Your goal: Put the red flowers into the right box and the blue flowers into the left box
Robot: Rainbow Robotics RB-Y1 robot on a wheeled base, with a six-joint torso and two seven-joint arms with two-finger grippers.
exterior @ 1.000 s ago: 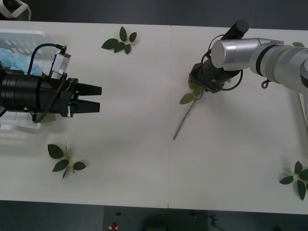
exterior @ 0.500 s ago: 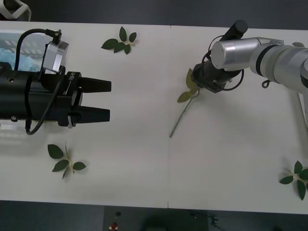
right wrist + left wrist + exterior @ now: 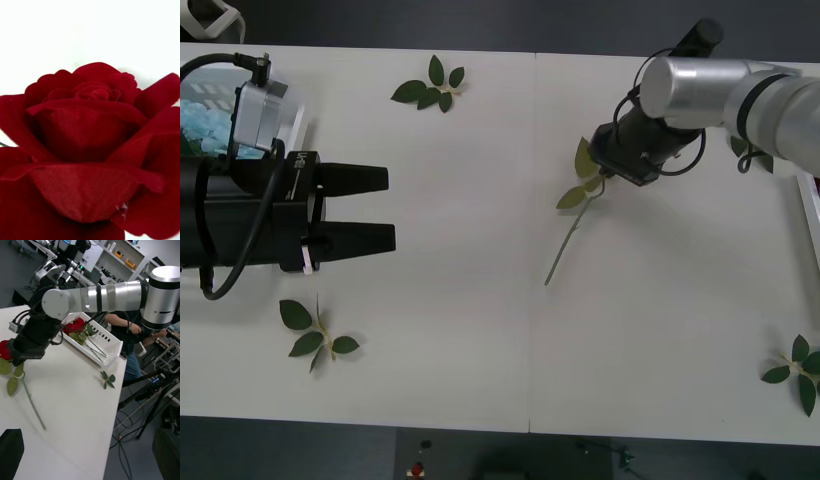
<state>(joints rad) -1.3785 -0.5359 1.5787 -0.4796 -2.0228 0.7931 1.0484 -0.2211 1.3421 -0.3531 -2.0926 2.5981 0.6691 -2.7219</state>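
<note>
White counter (image 3: 480, 330) fills the front view: the left pincer (image 3: 380, 208) hovers over its left part, black fingers parted and holding nothing, beside the white slotted left box (image 3: 280, 85) with pale blue flowers (image 3: 205, 115). Right of centre, the right pincer (image 3: 605, 180) is clenched at the head of a deep-red rose whose green stem (image 3: 565, 240) trails away from it, toward the counter's near edge.

Right wrist view: the rose's red petals (image 3: 93, 150) sit right at the camera.

Left wrist view: that rose (image 3: 4, 349) juts from the right pincer (image 3: 15, 356), and a white slotted right box (image 3: 105, 343) beyond holds more red roses (image 3: 75, 324).
</note>
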